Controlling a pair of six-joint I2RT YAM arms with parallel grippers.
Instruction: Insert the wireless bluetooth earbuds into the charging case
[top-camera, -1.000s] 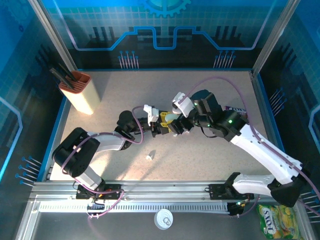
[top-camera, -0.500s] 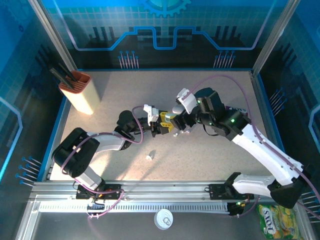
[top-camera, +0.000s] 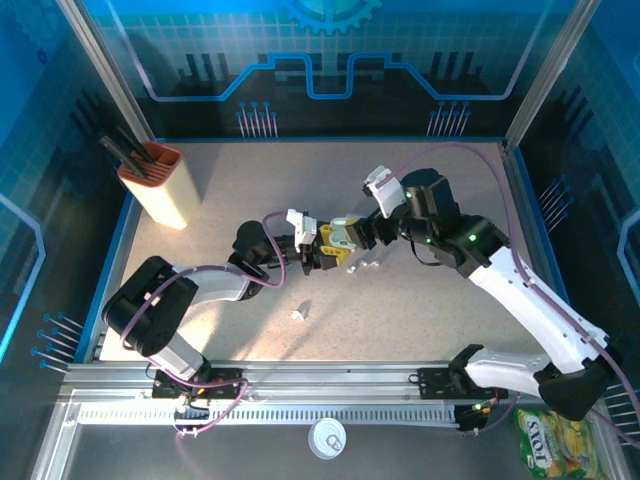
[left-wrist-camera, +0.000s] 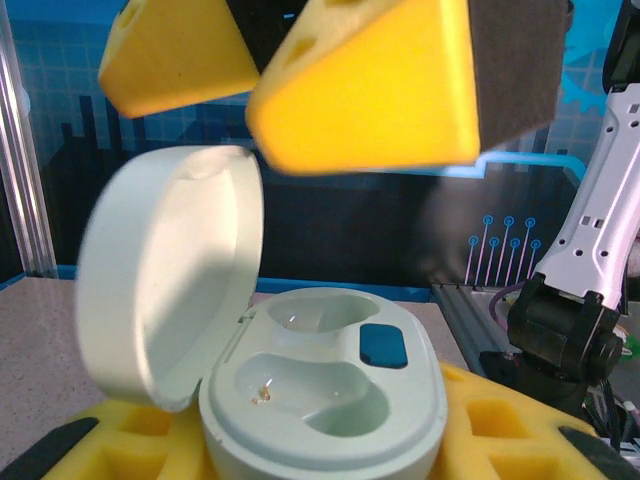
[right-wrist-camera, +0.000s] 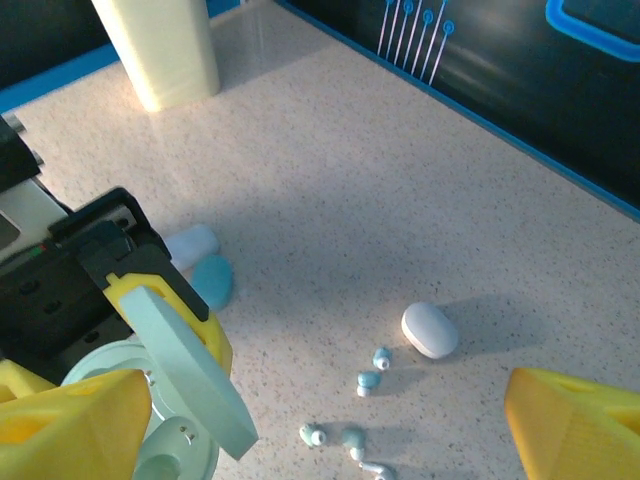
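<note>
Right gripper (right-wrist-camera: 322, 424) has drawn back from the case (left-wrist-camera: 330, 395), jaws wide open (nothing between them); left gripper (top-camera: 322, 250) clamps the open-lidded case; earbuds (right-wrist-camera: 370, 381) lie mid-table (top-camera: 250, 185).

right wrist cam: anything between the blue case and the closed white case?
Bare tabletop from blue case to white case, right wrist view; earbuds sit nearer the camera.
</note>
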